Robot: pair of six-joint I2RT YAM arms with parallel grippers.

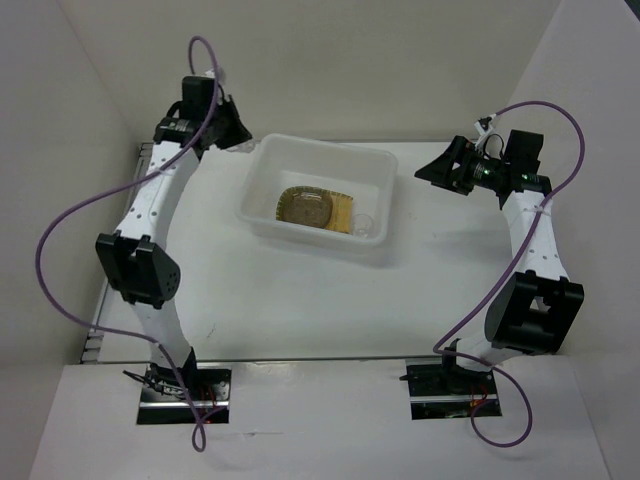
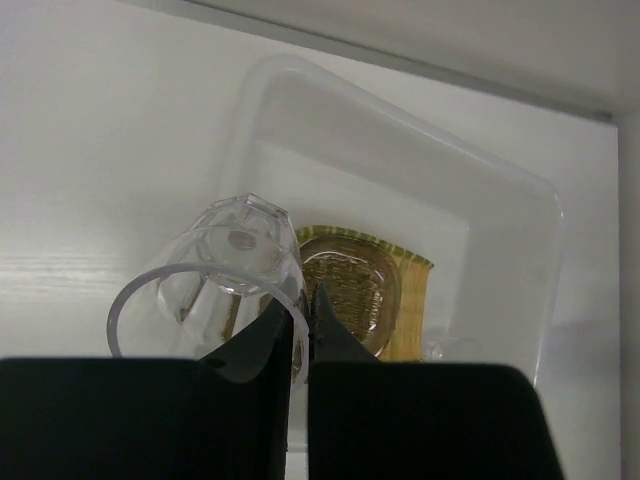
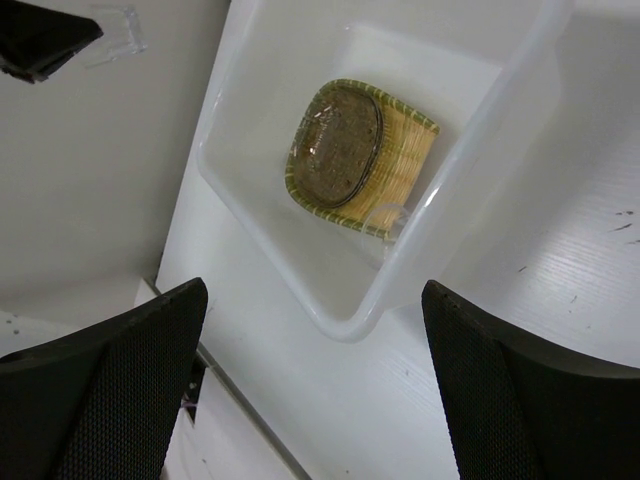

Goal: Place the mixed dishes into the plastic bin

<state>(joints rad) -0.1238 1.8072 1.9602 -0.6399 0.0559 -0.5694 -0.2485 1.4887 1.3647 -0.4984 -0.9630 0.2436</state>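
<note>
The plastic bin (image 1: 262,200) stands at the middle of the table. In it lies the yellow woven-pattern plate (image 1: 343,213) with a grey-brown saucer (image 1: 305,208) on top, and a small clear cup (image 1: 365,225) beside the plate. My left gripper (image 1: 238,140) hovers at the bin's far left corner, shut on the rim of a clear glass cup (image 2: 225,260), fingers (image 2: 305,312) pinching its wall. My right gripper (image 1: 428,175) is open and empty, right of the bin. In the right wrist view the gripper (image 3: 315,290) looks over the bin's corner (image 3: 350,322), plate (image 3: 405,165) and saucer (image 3: 340,150).
White walls enclose the table at the back and on both sides. Purple cables loop from both arms. The table's left edge has a metal rail (image 1: 95,330). In the left wrist view the bin wall (image 2: 540,260), plate (image 2: 412,300) and saucer (image 2: 352,290) lie below the held cup.
</note>
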